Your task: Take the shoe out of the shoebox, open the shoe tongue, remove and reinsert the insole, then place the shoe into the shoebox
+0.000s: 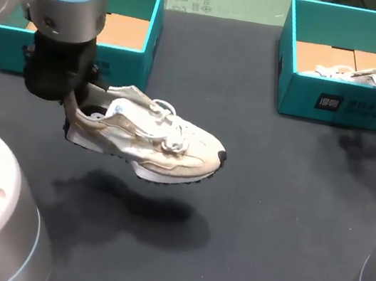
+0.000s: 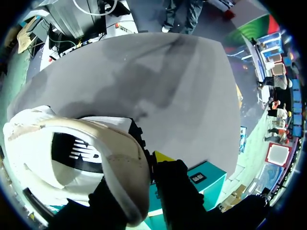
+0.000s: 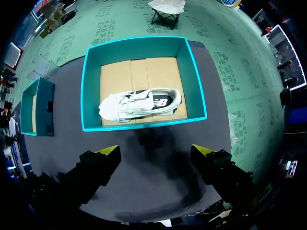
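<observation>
A dark grey table (image 1: pixel 291 215) carries a second teal box (image 1: pixel 366 112) at its far right corner; inside it, on a brown cardboard floor (image 1: pixel 318 55), a spare white shoe (image 1: pixel 361 74) stands sole-down

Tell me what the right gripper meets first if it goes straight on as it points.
Probably the table just in front of the teal shoebox, possibly that box's near wall; depth is unclear.

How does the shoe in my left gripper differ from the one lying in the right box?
The held shoe hangs above the table, clamped at its heel by the left gripper. The boxed shoe rests in the right shoebox, touched by nothing. Both shoes are sole-down. Both are pale laced sneakers.
</observation>
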`<state>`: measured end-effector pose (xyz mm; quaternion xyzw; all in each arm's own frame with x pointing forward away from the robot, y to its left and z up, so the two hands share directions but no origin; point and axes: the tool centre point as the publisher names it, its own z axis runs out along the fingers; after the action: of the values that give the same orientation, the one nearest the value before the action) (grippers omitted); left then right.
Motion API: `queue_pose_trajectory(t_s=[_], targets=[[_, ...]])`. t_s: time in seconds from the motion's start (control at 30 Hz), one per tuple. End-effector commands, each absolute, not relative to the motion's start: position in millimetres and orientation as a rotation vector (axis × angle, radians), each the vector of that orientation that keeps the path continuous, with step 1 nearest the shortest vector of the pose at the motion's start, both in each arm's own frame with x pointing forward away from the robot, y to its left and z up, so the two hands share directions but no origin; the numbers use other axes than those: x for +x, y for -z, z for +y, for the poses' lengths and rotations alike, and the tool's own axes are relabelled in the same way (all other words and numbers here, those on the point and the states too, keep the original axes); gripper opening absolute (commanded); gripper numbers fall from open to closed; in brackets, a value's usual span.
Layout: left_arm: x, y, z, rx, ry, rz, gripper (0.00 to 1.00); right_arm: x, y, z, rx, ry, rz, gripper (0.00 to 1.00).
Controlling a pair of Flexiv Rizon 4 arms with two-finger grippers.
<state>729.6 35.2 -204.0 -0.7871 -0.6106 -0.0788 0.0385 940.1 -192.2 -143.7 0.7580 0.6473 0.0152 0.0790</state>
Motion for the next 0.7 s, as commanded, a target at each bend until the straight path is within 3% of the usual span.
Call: queue_pose_trajectory(t_s=[0.03,0.27,0.7], targets=[[736,203,29,-2.396,0.230,-1.864,0.00,940,144,-192,2.268,-0.045,1.937,1.00],[736,203,29,-2.396,0.230,-1.864,0.00,940,144,-192,2.268,-0.045,1.937,1.00],[713,288,-55,-2.204,0.114,-1.816,0.00,940,144,-192,2.268,-0.045,1.937,1.00]])
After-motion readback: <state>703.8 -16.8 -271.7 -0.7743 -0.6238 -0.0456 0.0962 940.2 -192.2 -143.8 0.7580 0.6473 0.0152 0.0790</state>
